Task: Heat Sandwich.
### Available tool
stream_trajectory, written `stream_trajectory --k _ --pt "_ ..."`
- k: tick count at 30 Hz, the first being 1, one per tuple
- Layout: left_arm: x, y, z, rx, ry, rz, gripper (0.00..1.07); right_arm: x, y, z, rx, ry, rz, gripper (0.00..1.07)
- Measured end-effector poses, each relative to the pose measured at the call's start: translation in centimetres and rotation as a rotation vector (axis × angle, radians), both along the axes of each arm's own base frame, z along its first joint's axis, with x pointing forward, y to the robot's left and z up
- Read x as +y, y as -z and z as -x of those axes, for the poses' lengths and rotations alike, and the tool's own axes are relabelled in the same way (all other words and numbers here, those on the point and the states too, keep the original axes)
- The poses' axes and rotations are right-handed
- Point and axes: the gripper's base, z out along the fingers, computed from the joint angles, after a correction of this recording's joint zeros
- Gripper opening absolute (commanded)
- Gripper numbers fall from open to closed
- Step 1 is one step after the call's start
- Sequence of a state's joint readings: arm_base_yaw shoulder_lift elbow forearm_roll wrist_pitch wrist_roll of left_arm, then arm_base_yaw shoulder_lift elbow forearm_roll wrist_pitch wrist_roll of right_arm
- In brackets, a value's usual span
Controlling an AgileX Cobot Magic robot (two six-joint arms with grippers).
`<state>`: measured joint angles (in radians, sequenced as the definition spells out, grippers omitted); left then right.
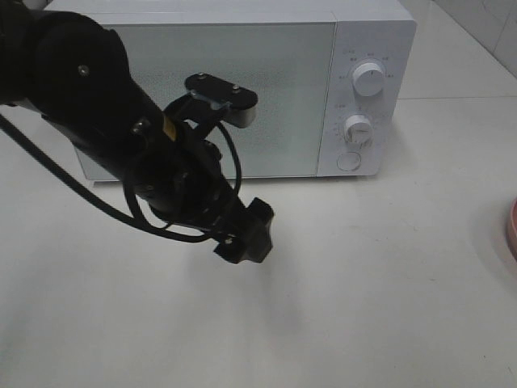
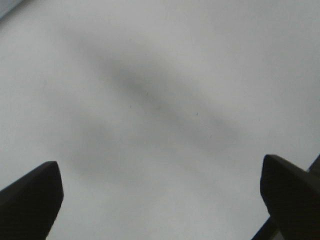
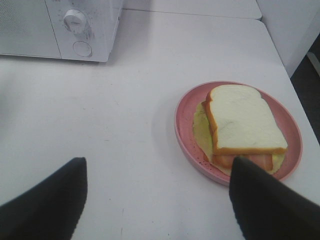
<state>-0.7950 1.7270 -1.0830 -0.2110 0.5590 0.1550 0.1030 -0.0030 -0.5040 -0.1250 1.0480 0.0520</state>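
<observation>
The sandwich (image 3: 242, 120), white bread over yellow and pink layers, lies on a round pink dish (image 3: 181, 131) in the right wrist view. My right gripper (image 3: 157, 200) hovers open a little short of the dish, nothing between its dark fingers (image 3: 45, 200). The white microwave (image 1: 218, 89) stands at the back with its door shut. In front of that door my left gripper (image 1: 246, 234) hangs above the white table. Seen from the left wrist, the left gripper (image 2: 160, 200) is wide open over bare tabletop, holding nothing. The right gripper does not show in the exterior high view.
Two knobs (image 1: 368, 79) and a round button (image 1: 349, 160) sit on the microwave's right panel. Only a sliver of the pink dish (image 1: 512, 228) shows at the right edge of the high view. The left arm's black cables (image 1: 89, 194) loop beside it.
</observation>
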Motion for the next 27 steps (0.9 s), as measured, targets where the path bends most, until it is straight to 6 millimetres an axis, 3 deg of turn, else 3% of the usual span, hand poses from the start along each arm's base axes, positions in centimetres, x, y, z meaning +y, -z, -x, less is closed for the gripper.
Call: stream_trajectory --k 2,7,11,12,13,15,17,18,22,25,27 --pt "1.8 -0.4 -0.6 0.053 -0.038 -0.039 1.01 0.0 0.0 0.0 0.0 0.0 0.0 0.76" --pt "3.7 -1.2 -1.2 0.083 -0.089 -0.053 1.01 0.0 0.0 0.0 0.0 0.0 0.0 0.76" --pt "7.7 -2.7 -2.5 0.081 -0.21 -0.038 1.01 0.0 0.0 0.0 0.0 0.0 0.0 0.76" --pt "9.6 -3.1 -2.8 0.076 -0.267 -0.031 1.01 0.0 0.0 0.0 0.0 0.0 0.0 0.76" --pt "9.6 -3.1 -2.8 0.076 -0.267 -0.031 1.01 0.0 0.0 0.0 0.0 0.0 0.0 0.76" --pt "11.6 -3.4 -2.8 0.076 -0.326 -0.027 1.01 0.0 0.0 0.0 0.0 0.0 0.0 0.76" --pt "14.9 -3.9 -2.4 0.071 -0.427 -0.02 1.01 0.0 0.0 0.0 0.0 0.0 0.0 0.76" --pt "14.9 -3.9 -2.4 0.071 -0.427 -0.02 1.01 0.0 0.0 0.0 0.0 0.0 0.0 0.76" --pt "19.4 -4.9 -1.0 0.053 -0.574 -0.003 1.01 0.0 0.0 0.0 0.0 0.0 0.0 0.76" --pt "20.9 -5.5 -0.3 0.042 -0.625 0.005 1.01 0.0 0.0 0.0 0.0 0.0 0.0 0.76" --pt "22.9 -6.2 0.9 0.037 -0.703 0.012 1.01 0.0 0.0 0.0 0.0 0.0 0.0 0.76"
